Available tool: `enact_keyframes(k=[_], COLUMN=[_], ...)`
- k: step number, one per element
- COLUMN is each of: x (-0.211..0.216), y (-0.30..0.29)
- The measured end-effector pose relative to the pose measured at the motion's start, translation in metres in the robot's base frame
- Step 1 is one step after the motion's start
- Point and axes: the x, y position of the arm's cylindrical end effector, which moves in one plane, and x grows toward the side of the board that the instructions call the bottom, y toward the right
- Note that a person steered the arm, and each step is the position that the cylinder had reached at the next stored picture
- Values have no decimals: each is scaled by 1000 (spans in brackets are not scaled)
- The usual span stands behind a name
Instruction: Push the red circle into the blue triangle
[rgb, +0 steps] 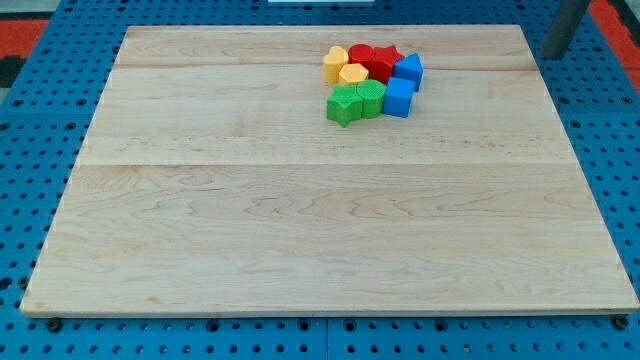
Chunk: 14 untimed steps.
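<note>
The blocks sit in one tight cluster near the top middle of the wooden board (300, 220). The red circle (360, 54) is at the cluster's top, between a yellow block (335, 63) on its left and a red star (385, 63) on its right. The blue triangle (409, 70) is at the cluster's right edge, touching the red star. The red star lies between the red circle and the blue triangle. My tip (551, 55) is at the view's top right, just off the board's top right corner, far to the right of all blocks.
A second yellow block (352, 74) sits below the red circle. A blue cube (398, 98) lies below the blue triangle. Two green blocks (345, 105) (371, 98) form the cluster's lower left. A blue perforated table (40, 110) surrounds the board.
</note>
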Motion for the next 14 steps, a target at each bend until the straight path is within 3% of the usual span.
enact_keyframes(k=[2, 3, 4, 5, 6, 8, 10, 11, 12, 13, 14], x=[-7, 68, 88, 83, 41, 38, 27, -6, -60, -51, -44], y=[5, -14, -70, -91, -93, -243, -217, -166, -221, -332, -344])
